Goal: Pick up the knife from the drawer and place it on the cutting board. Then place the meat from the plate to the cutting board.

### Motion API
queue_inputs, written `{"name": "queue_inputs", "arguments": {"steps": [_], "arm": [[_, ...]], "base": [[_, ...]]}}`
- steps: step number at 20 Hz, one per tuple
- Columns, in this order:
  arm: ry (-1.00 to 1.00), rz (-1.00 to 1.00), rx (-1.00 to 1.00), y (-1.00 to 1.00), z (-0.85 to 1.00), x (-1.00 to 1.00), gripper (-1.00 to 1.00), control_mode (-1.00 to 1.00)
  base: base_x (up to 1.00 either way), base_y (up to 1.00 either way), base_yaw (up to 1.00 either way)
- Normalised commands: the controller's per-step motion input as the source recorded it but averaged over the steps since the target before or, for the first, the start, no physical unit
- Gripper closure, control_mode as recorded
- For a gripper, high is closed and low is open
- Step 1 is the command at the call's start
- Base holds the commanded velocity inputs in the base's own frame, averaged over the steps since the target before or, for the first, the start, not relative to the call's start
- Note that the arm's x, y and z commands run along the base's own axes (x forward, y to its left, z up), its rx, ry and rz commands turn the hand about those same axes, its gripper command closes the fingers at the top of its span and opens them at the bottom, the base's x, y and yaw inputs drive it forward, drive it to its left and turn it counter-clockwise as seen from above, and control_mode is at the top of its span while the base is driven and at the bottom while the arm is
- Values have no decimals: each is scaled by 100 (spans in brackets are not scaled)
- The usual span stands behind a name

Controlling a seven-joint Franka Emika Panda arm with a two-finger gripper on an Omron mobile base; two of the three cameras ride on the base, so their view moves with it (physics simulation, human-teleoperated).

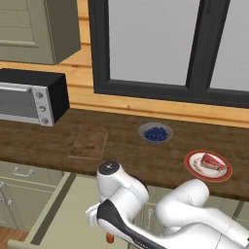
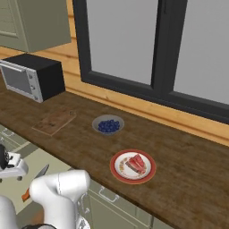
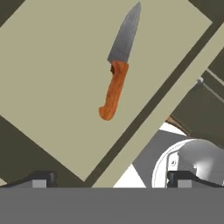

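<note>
Hand view: knife [image 3: 118, 65] lies flat on the pale floor of the pulled-out drawer [image 3: 57, 83], blade pointing away from the claw [image 3: 111, 180], whose tips stand wide apart and hold nothing. Left base view: arm hides most of the knife. Dark wooden tabletop [image 1: 44, 146] under a window carries cutting board [image 1: 89, 141], bowl [image 1: 155, 132] of blue berries, and plate [image 1: 193, 168] holding meat [image 1: 212, 161].
</note>
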Motion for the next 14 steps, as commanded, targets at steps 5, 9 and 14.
{"name": "queue_inputs", "arguments": {"steps": [5,9,14], "arm": [[-2,4,-2,0,-12,17,-100,-100],[-2,0,0,0,-26,23,-100,-100],[0,0,0,2,-31,27,-100,-100]], "base": [[0,0,0],[0,0,0],[0,0,0]]}}
